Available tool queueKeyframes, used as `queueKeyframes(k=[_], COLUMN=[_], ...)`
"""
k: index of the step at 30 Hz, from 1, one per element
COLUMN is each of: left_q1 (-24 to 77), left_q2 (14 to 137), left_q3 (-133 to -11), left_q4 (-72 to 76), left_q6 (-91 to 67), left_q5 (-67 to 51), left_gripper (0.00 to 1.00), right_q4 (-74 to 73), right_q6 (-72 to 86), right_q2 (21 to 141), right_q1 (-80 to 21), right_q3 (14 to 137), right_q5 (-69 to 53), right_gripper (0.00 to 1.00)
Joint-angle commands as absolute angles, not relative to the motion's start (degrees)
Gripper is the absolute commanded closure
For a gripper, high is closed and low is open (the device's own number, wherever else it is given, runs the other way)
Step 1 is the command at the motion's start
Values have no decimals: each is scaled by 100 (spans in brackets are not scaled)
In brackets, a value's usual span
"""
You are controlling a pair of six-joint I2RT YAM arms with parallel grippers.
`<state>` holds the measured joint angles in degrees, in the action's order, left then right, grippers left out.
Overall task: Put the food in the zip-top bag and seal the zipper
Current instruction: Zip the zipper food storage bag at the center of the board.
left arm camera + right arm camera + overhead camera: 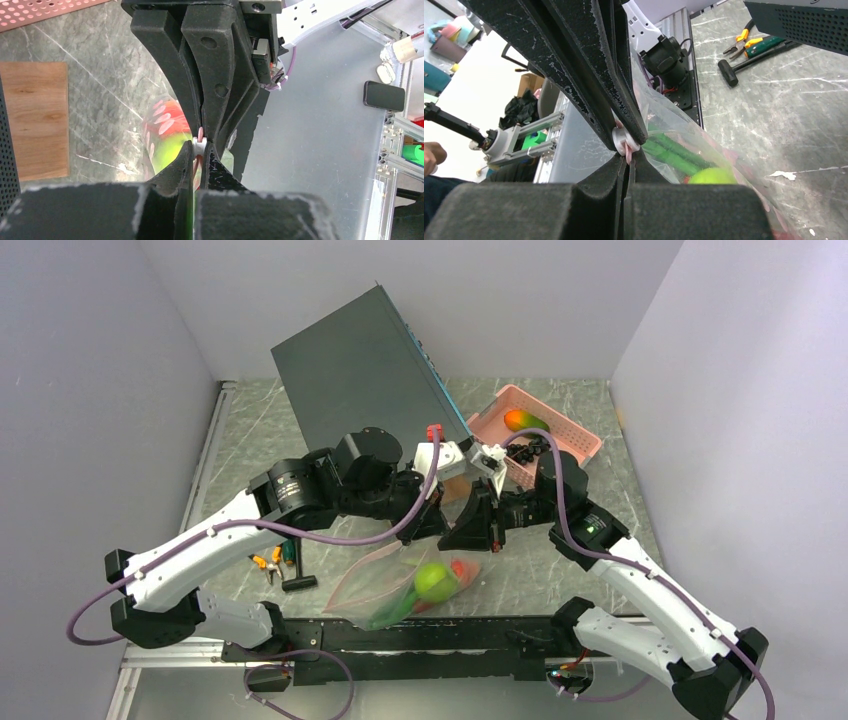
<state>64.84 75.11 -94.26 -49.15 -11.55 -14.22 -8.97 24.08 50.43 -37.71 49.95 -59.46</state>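
My left pincer (447, 523) and my right pincer (487, 528) meet tip to tip above the middle of the counter (255, 440), toward its near edge. Each is clamped tight on the pale pink zipper (200, 134) of the zip-top bag (372, 585). The bag hangs slanting from that grip, its lower end by the near edge. Inside it I see a lime-green round fruit (435, 581), long green pods (674, 150) and red pieces (462, 568). The mango (524, 421) and black grapes (530, 450) lie in the pink basket (572, 436) near the far right corner.
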Motion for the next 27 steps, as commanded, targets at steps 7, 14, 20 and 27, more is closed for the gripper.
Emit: queueKeyframes(k=[7,14,20,27], left_q1=[6482,6267,5770,5698], left_q2=[7215,7180,6732,6293], left_q3=[-9108,-8831,-8222,-7932], left_q4=[-4740,-4904,-4623,-4279], left_q6=[-1540,-1564,-1616,-1809], left_q5=[-1171,-1306,-1852,-2279], left_gripper=[100,100,100,100], right_q4=[552,2383,2012,1606], right_q6=[3656,4966,4684,4425], right_q2=[4685,4235,3827,3781], right_q1=[-3810,-3805,-3808,-3797], right_q3=[4561,3580,3541,3616], right_q5=[-4961,-4526,-4142,-4025], right_gripper=[100,100,100,100])
